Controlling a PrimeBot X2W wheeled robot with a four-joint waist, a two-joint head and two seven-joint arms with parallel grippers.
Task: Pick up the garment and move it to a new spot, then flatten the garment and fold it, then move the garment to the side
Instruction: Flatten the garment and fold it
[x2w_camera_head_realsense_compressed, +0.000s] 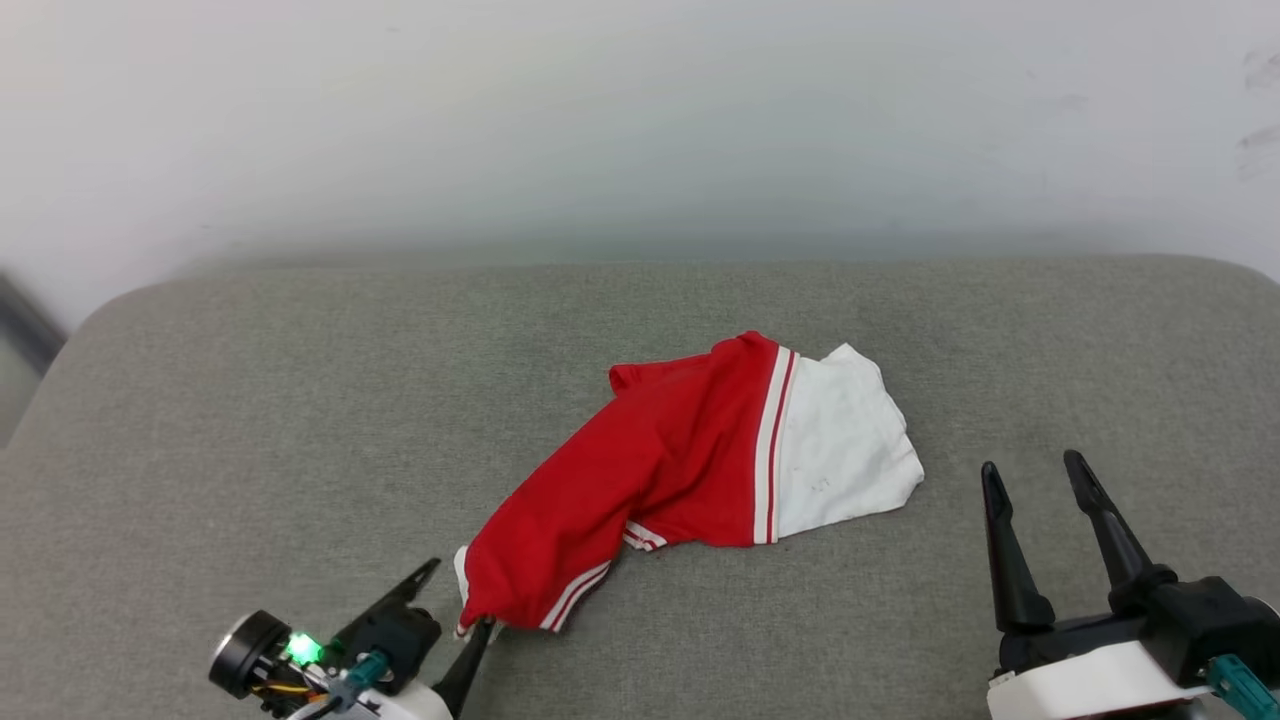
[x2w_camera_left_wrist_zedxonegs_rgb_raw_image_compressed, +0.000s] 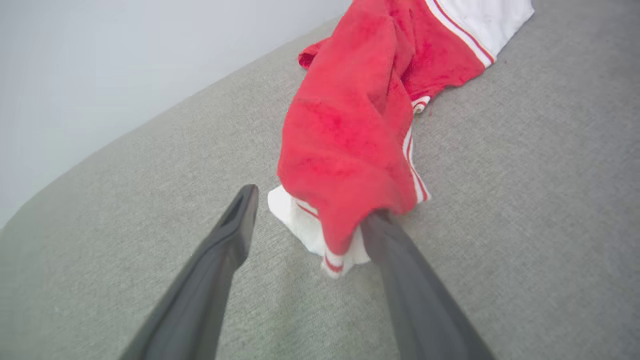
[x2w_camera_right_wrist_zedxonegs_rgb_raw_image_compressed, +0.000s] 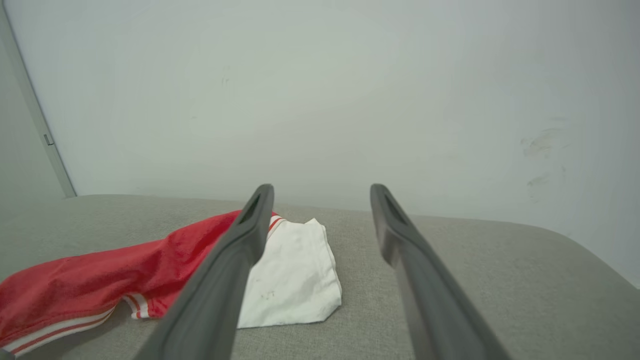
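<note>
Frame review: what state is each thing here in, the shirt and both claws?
garment: crumpled in a long bunch, not flattened or folded, lying on the grey padded surface.
left claw: open, the garment's near hem draped over one fingertip, nothing clamped.
right claw: open, empty, apart from the garment.

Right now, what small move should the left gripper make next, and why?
Probably back the left gripper straight away from the garment: its jaws stand open, but a corner of the cloth lies draped over one fingertip, so lifting might drag it.
</note>
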